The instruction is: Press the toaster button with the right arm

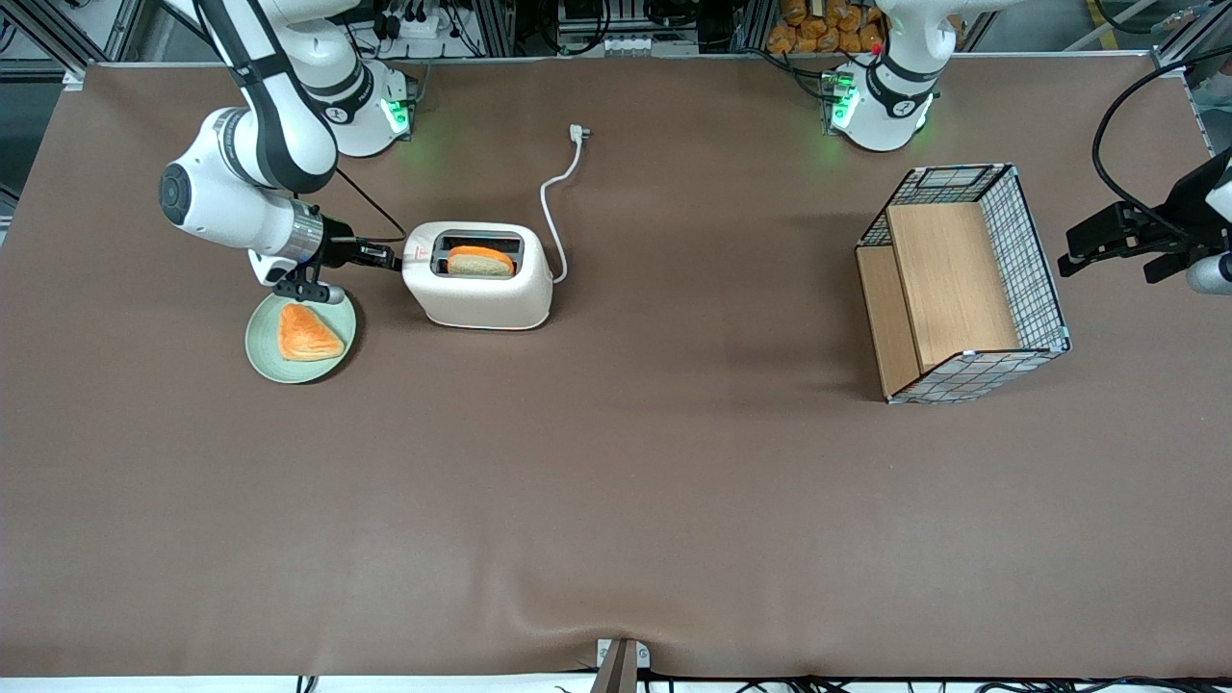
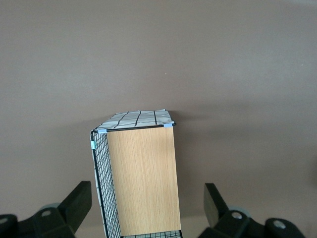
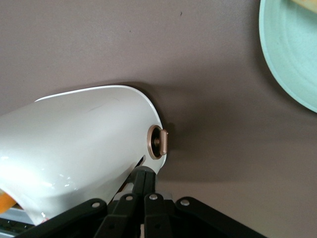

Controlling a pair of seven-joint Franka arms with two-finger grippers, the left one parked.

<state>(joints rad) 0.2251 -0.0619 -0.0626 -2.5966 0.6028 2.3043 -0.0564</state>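
gripper (image 1: 390, 258) is right up against the toaster (image 1: 478, 289) end, jaws look closed, tips together near the button (image 3: 159, 142), 1 bread slice (image 1: 479, 261) in the slot

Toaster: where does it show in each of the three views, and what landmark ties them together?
Front view: the toaster stands toward the working arm's end of the table, the claw at its narrow end.
Right wrist view: the toaster fills much of the picture, its knob sticking out.
Left wrist view: not in it.
Shared landmark: the green plate beside the toaster.
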